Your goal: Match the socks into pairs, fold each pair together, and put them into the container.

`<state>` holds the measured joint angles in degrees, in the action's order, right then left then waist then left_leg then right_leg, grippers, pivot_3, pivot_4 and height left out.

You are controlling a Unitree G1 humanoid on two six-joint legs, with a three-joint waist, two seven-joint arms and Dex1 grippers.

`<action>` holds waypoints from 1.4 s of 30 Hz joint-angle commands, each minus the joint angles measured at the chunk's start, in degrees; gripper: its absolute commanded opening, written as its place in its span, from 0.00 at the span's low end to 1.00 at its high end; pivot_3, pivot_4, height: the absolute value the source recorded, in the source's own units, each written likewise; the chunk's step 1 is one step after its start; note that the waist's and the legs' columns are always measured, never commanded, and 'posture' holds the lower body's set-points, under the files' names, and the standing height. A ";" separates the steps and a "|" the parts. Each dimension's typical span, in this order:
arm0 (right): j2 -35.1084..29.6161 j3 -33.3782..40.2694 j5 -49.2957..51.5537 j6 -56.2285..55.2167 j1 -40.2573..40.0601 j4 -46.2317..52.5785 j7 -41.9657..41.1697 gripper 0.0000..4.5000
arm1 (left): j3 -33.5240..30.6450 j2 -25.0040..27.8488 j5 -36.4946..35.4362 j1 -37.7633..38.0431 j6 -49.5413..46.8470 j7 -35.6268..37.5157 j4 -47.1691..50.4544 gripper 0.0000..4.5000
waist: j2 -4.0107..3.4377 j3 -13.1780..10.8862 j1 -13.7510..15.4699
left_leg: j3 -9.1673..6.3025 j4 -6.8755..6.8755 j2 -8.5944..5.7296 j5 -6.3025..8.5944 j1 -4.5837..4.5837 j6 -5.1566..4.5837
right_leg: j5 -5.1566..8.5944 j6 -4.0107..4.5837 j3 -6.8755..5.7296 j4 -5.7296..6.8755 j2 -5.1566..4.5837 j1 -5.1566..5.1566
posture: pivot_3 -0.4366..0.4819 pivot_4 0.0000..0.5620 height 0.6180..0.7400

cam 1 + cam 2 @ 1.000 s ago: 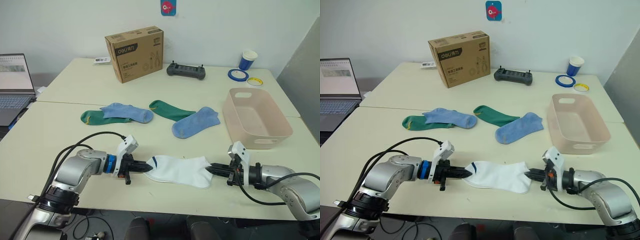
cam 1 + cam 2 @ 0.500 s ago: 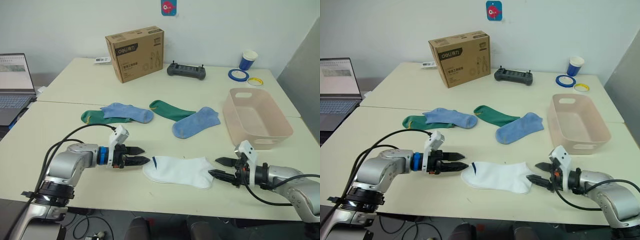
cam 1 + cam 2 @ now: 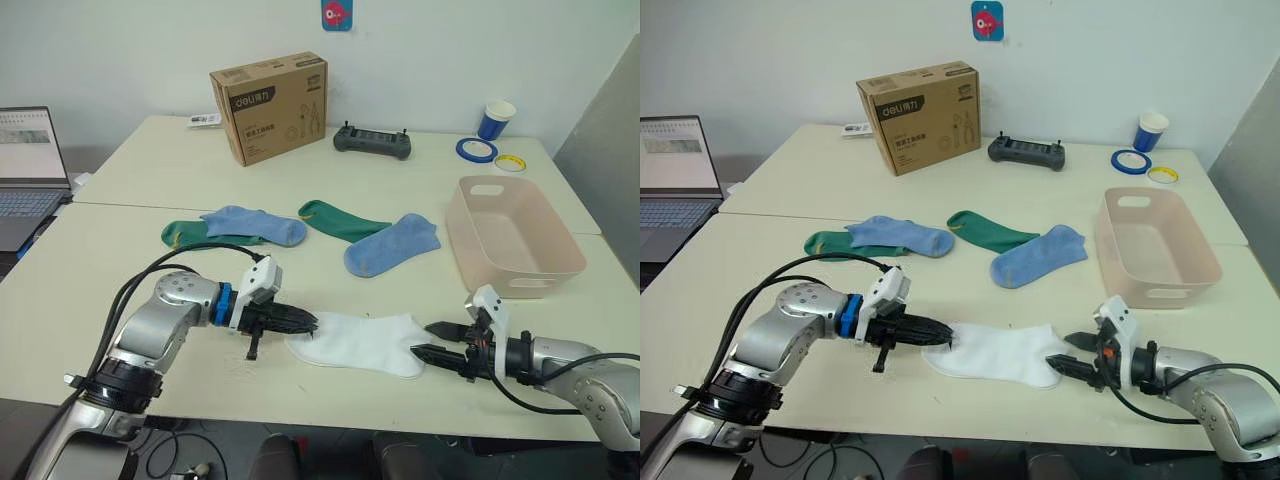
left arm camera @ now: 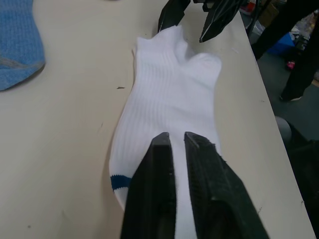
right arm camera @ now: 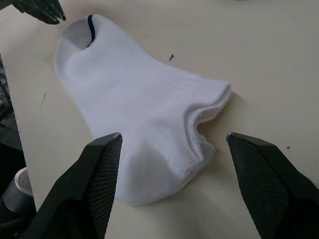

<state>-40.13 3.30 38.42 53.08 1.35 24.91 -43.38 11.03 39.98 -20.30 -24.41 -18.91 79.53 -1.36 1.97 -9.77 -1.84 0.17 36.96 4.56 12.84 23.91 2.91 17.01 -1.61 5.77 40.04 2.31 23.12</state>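
Cream tabletop (image 3: 120, 270) is carrying white socks (image 3: 362, 342). Left gripper (image 3: 308, 322) is hovering pressed together over them; right gripper (image 3: 420, 340) is gaping beside them.

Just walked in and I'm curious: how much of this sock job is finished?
Little is finished: the basin is empty. The white socks lie stacked near the table's front edge, unfolded. The left end effector, nearly shut, hovers above one end of them; the right end effector is open at the other end. The blue socks and green socks lie unpaired.
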 commanded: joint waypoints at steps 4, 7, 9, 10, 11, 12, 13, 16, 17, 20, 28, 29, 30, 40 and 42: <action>2.20 5.95 10.15 11.02 2.34 0.83 4.21 0.80 | 1.31 -1.99 4.73 -1.06 11.85 0.37 -3.57 0.00 | 0.00 0.00 0.01 | 0.01 0.01 0.00 0.00 0.00 0.00 | 0.00 0.00 0.02 0.00 0.00 -0.01 | 0.48 0.27 1.00; 3.06 6.08 11.81 14.48 3.94 -0.43 6.27 0.80 | 2.50 -1.98 5.70 -0.94 12.89 1.82 -4.99 0.00 | 0.00 0.00 -0.02 | 0.00 0.00 0.00 0.00 0.01 0.00 | 0.00 0.00 0.01 -0.01 0.00 -0.01 | 0.48 0.27 1.00; 4.49 5.99 13.11 16.74 5.41 -1.74 7.95 0.80 | 3.83 -1.78 7.13 -0.30 13.64 2.20 -5.70 0.00 | 0.00 0.00 -0.16 | 0.01 -0.01 0.00 0.00 0.00 0.00 | 0.00 0.00 0.01 -0.01 0.00 0.00 | 0.48 0.27 1.00; 4.89 6.01 13.53 17.47 5.77 -1.92 8.35 0.80 | 4.24 -1.74 7.73 -0.10 13.87 2.15 -5.96 0.00 | 0.00 0.00 -0.16 | 0.01 -0.01 0.00 0.00 0.00 0.00 | 0.00 0.00 0.03 0.00 0.01 0.00 | 0.48 0.27 1.00; 5.02 5.91 13.60 17.78 5.94 -1.88 8.59 0.80 | 4.63 -1.82 8.69 -0.11 14.43 1.59 -6.65 0.00 | 0.00 0.00 -0.12 | 0.01 -0.01 0.00 0.00 0.00 0.00 | 0.00 0.00 0.02 0.00 0.00 0.00 | 0.48 0.27 1.00; 4.95 5.51 13.26 17.73 5.96 -1.94 8.73 0.80 | 5.07 -1.94 9.46 -0.16 15.00 1.32 -7.35 0.00 | 0.00 0.00 -0.10 | 0.00 -0.01 0.00 0.00 0.01 0.00 | 0.00 0.00 0.01 0.00 0.00 0.00 | 0.48 0.27 1.00; 4.96 5.05 12.72 17.44 5.90 -2.23 9.01 0.80 | 5.37 -2.34 10.09 -0.24 14.97 0.52 -7.83 0.00 | 0.00 0.00 -0.08 | 0.00 -0.01 0.00 0.00 0.01 0.00 | 0.00 0.00 0.01 0.00 0.00 0.00 | 0.48 0.27 1.00; 6.20 4.88 12.59 17.51 5.87 -3.29 10.32 0.80 | 6.71 -2.84 12.62 -0.16 14.87 -1.10 -8.90 0.00 | -0.01 0.01 -0.07 | 0.00 -0.01 0.00 0.00 0.02 0.00 | 0.00 0.00 0.01 -0.01 0.00 0.00 | 0.48 0.27 1.00; 6.40 5.06 12.99 17.74 5.84 -3.26 10.50 0.80 | 7.04 -2.76 13.79 -0.09 15.22 -1.90 -9.27 0.00 | -0.03 0.02 -0.07 | 0.01 0.00 0.00 0.00 0.01 0.00 | 0.00 0.00 0.02 -0.01 0.00 -0.01 | 0.48 0.27 1.00; 5.91 4.89 13.06 17.80 5.62 -2.84 10.24 0.80 | 7.20 -2.42 14.56 0.43 14.60 -2.51 -9.42 0.00 | -0.16 0.11 -0.09 | 0.00 0.00 0.00 0.00 -0.01 0.00 | -0.02 -0.03 0.01 -0.01 0.00 -0.04 | 0.48 0.27 1.00; 5.77 7.04 14.12 18.09 7.37 -5.08 9.53 0.37 | 7.22 -1.83 14.32 0.78 13.29 -2.65 -8.51 0.00 | -0.27 0.17 -0.13 | 0.01 0.01 0.00 -0.02 -0.04 -0.03 | -0.06 -0.09 0.03 0.00 0.00 -0.06 | 0.48 0.27 1.00; 5.80 7.29 14.25 18.23 7.56 -5.43 9.55 0.28 | 7.20 -1.86 14.23 0.80 13.23 -2.62 -8.43 0.00 | -0.27 0.17 -0.13 | 0.01 0.01 0.00 -0.02 -0.04 -0.03 | -0.06 -0.09 0.03 0.00 0.00 -0.06 | 0.48 0.27 1.00; 5.65 7.47 14.46 18.42 7.58 -5.50 9.35 0.20 | 7.17 -1.94 14.17 0.76 13.00 -2.73 -8.38 0.00 | -0.27 0.17 -0.13 | 0.01 0.01 0.00 -0.02 -0.04 -0.04 | -0.06 -0.08 0.03 -0.01 0.00 -0.06 | 0.48 0.27 1.00; 9.56 10.80 22.42 23.03 11.49 -4.46 12.38 0.01 | 6.71 -3.12 13.50 -0.44 11.24 -3.84 -8.45 0.00 | -0.33 0.21 -0.16 | 0.01 0.01 -0.01 -0.04 -0.04 -0.07 | -0.11 -0.11 0.04 0.00 0.00 -0.06 | 0.48 0.27 1.00; 11.13 11.23 24.81 24.03 12.76 -4.05 14.14 0.01 | 6.86 -2.99 13.83 -0.64 11.25 -3.80 -8.75 0.00 | -0.33 0.21 -0.04 | 0.00 0.01 -0.02 -0.05 -0.03 -0.09 | -0.13 -0.12 0.04 -0.01 0.00 -0.07 | 0.48 0.27 1.00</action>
<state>-29.90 12.61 60.03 76.12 13.00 18.97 -30.64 17.19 36.82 -8.38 -24.75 -7.01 77.00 -8.83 1.63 -9.57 -1.88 0.17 36.97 4.54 12.78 23.88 2.82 16.88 -1.73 5.80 40.03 2.30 23.05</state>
